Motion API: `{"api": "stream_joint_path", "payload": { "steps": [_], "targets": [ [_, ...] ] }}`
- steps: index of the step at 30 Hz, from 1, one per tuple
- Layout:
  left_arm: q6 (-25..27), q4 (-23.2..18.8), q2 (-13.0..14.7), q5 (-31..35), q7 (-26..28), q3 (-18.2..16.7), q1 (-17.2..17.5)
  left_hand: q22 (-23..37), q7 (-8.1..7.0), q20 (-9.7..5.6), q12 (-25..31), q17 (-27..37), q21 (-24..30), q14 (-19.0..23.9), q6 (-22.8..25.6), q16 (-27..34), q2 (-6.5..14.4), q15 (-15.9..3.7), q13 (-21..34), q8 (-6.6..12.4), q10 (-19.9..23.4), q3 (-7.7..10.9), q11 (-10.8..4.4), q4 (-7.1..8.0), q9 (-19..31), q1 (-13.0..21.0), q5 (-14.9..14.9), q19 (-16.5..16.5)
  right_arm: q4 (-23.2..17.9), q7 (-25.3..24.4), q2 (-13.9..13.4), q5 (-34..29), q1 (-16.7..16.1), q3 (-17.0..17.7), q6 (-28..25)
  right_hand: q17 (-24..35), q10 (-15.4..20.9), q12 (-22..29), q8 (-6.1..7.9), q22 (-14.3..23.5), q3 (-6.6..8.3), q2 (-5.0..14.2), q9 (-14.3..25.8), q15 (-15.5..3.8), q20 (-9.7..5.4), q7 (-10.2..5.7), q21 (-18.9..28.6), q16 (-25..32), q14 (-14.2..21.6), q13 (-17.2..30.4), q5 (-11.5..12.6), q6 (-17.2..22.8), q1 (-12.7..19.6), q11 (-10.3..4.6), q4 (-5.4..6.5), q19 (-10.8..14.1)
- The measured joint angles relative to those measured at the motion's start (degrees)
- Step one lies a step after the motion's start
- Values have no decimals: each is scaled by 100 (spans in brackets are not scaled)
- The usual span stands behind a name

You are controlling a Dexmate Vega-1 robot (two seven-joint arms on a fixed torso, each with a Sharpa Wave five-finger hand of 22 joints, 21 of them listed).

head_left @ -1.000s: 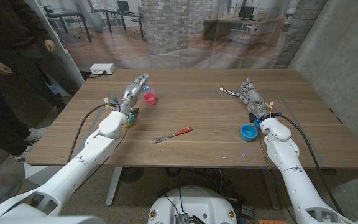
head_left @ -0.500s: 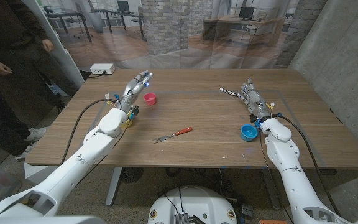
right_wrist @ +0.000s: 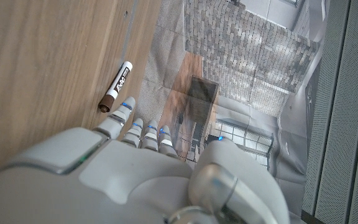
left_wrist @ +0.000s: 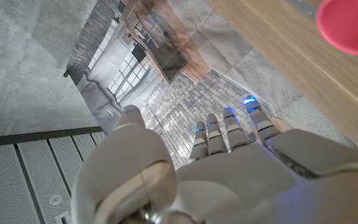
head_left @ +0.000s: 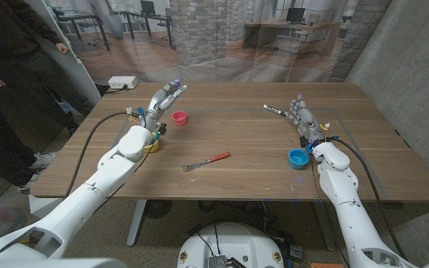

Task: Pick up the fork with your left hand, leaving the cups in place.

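A fork point(head_left: 206, 161) with a red handle lies on the wooden table point(head_left: 244, 141) near the middle, tines toward the robot's left. My left hand point(head_left: 163, 100) is raised at the far left of the table with fingers spread, holding nothing; its back fills the left wrist view point(left_wrist: 229, 168). A pink cup point(head_left: 179, 117) point(left_wrist: 348, 25) stands just to the right of that hand. A blue cup point(head_left: 298, 158) sits beside my right forearm. My right hand point(head_left: 301, 114) point(right_wrist: 135, 162) stays at the far right, fingers extended and apart, empty.
A brown marker point(head_left: 273, 110) point(right_wrist: 117, 85) lies just beyond the right hand's fingertips. A yellow object point(head_left: 152, 144) sits under the left wrist. A person point(head_left: 13, 67) stands off the table's left side. A white box point(head_left: 123, 83) rests past the far left corner.
My left hand has lifted and swung slightly toward the far edge, its fingers still spread. The fork, both cups and the right hand have not moved.
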Motion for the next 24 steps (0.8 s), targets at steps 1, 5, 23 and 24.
{"api": "stream_joint_path", "payload": {
  "steps": [1, 5, 23, 24],
  "targets": [
    [5, -14, 6, 23, 2, -1, -3, 0, 0, 0, 0, 0, 0, 20, 0, 0, -30, -20, 0, 0, 8, -4, -8, -37, 0, 30, 27, 0, -3, -1, 3, -2, -2, 3, 2, 0, 0, 0, 0, 0, 0, 0, 0, 0, 0, 0, 0, 0, 0, 0, 0, 0, 0, 0, 0, 0],
    [38, -82, 34, 141, 12, -4, -22, 0, 20, -31, 0, 0, 0, 30, 22, 0, -76, -29, 0, 0, 8, 2, -8, -91, 0, 76, 33, 31, -13, -10, 12, -14, -6, 13, 9, -21, 0, 0, 0, 0, 0, 0, 0, 0, 0, 21, 0, 0, 0, 0, 0, 21, 0, 0, 0, 0],
    [397, -441, 132, 767, 13, 17, -159, -1, 9, 1, 0, 27, -43, 137, 157, 0, -207, -69, 27, 45, 151, -21, -70, -243, -1, 269, 116, 61, 113, -30, 48, -7, 44, 56, 130, -27, 31, 0, -43, 0, -2, -3, 0, 0, 0, 21, 0, 0, 0, -1, 0, 20, 48, 31, -2, 0],
    [413, -449, 136, 796, -7, 20, -165, -1, 1, 1, 0, 26, -43, 170, 165, 0, -207, -78, 27, 45, 151, -14, -69, -250, -1, 269, 116, 61, 131, -31, 49, -3, 53, 60, 140, -27, 31, 0, -43, -1, -17, -3, 0, 0, 0, 21, 0, 0, 0, -1, 0, 20, 48, 30, -17, 0]
  ]
}}
